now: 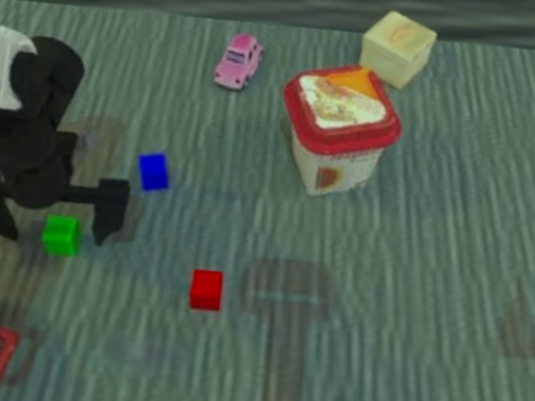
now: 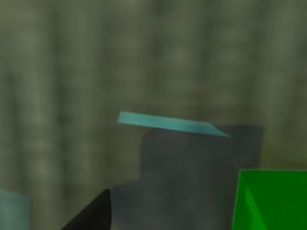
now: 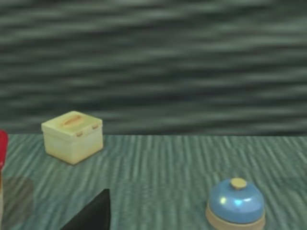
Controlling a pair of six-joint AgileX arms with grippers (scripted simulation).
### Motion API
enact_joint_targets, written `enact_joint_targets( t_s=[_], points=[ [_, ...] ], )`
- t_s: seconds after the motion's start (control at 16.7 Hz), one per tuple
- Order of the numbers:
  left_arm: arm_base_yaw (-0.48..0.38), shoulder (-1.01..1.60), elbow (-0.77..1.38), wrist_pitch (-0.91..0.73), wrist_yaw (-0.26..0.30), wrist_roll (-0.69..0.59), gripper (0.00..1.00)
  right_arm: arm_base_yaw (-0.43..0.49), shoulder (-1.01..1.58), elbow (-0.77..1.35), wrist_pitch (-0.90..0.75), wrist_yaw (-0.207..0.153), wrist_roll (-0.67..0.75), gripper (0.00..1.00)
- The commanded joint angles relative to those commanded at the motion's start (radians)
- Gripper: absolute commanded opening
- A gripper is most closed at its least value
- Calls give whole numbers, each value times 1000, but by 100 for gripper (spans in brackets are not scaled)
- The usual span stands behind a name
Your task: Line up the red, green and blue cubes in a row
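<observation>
At the left of the surface, the left gripper stands over the green cube, jaws released, one finger on each side of it. The blue cube sits just right and farther; the red cube lies nearer, toward the middle. All three look light, rigid and smooth-sided, so I would pinch two opposite flat faces squarely. Being cubes, they have no long axis; each rests flat, edges roughly square with the surface. The right arm is out of the top view.

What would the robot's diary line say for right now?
left end effector: open around green cube | blue cube, red cube: apart on table, no row yet | right arm: out of top view
</observation>
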Motion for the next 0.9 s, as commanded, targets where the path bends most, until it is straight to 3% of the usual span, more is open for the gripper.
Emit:
enact_joint_targets(
  t_s=[0.12, 0.9],
  points=[
    [0, 0, 0, 0, 0, 0, 100, 0, 0, 0, 0, 0, 0, 100],
    [0, 0, 0, 0, 0, 0, 2, 0, 0, 0, 0, 0, 0, 100]
  ],
)
